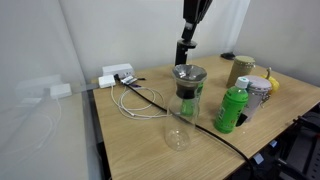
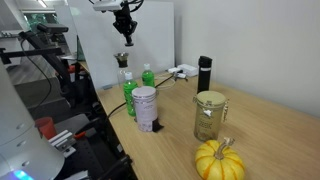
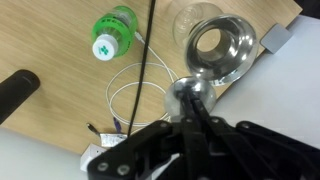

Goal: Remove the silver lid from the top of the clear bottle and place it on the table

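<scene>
The pincer (image 3: 190, 100) hangs high, jaws narrow and holding a silver lid. At one o'clock from it in the wrist view, the silver funnel (image 3: 220, 45) sits on the clear bottle (image 1: 186, 115). This looks like the carrying step. Next it should descend, set the lid down and widen.

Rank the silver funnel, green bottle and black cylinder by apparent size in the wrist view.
1. silver funnel: largest, though nearest the camera.
2. green bottle.
3. black cylinder: the frame edge crops it, so second and third places are unsure.
</scene>
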`<state>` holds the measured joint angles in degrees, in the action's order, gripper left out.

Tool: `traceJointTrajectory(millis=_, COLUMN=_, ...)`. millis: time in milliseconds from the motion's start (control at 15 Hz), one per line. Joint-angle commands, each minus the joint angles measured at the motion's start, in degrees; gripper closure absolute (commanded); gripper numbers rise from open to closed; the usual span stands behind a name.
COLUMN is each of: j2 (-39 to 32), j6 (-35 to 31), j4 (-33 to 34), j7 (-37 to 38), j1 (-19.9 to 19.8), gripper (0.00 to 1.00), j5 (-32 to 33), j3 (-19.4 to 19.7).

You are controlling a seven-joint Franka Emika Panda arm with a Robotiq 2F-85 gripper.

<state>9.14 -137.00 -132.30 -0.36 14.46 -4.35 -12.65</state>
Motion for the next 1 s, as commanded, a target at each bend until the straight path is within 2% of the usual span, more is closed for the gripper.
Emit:
traceJointTrajectory(millis=0, j2=2.3, j6=-1.2, j4=-1.4, j7=2.0, j1=-2.2, gripper=0.99, j5=3.3, j3=0.7)
traceJointTrajectory(millis=533, j2=2.3, j6=-6.5, j4=-5.4, j7=4.5, j1=-8.2, gripper=0.99, j5=9.3, j3=4.7)
traceJointTrajectory(millis=933, j2=-0.1, j6=-9.7, j4=-11.1, j7=2.9, j1=-9.3, gripper=0.99, j5=4.6, j3=7.8)
